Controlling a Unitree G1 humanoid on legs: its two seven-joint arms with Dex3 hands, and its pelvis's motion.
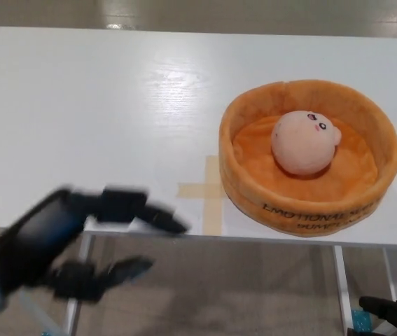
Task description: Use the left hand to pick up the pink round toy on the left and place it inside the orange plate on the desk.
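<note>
Black lettering runs along the plate's (310, 210) outer wall at six o'clock. The top line reads roughly "EMOTIONAL S…", its end cut off; the smaller line beneath begins roughly "DUMP…".
</note>
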